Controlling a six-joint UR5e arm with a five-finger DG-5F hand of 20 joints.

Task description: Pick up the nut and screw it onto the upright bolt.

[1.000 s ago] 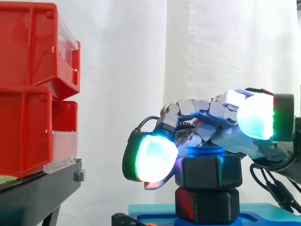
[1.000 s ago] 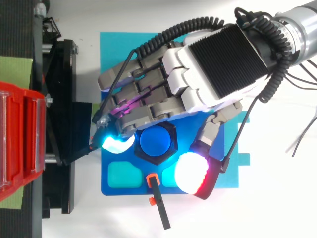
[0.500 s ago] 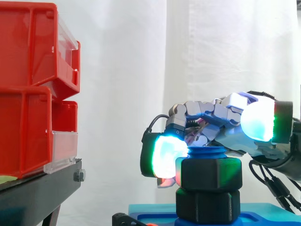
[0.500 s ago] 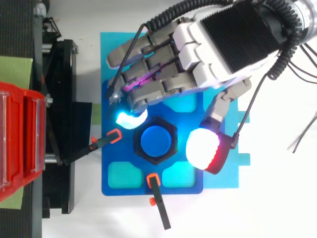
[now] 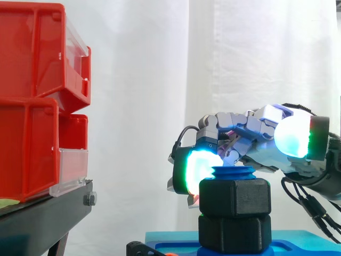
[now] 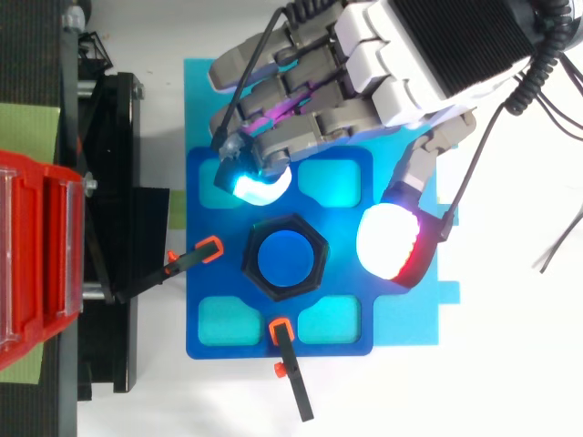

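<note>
Robot hand (image 6: 451,45) loosely spread, holding nothing — fingertips (image 6: 258,185) near nut (image 5: 234,196) on bolt (image 6: 284,258).

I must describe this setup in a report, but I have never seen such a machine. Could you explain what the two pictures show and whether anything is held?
It is a robot arm ending in a hand with fingers and a thumb; the glowing pads are its fingertips. One picture is taken from the side, level with the work; the other looks down from above. On a blue plate, with two orange-tipped clamps on it, stands a blue bolt with a black nut around it. Red bins rest on a black stand at the left. The hand holds nothing: its fingers and thumb are spread beside the nut, not touching it.
</note>
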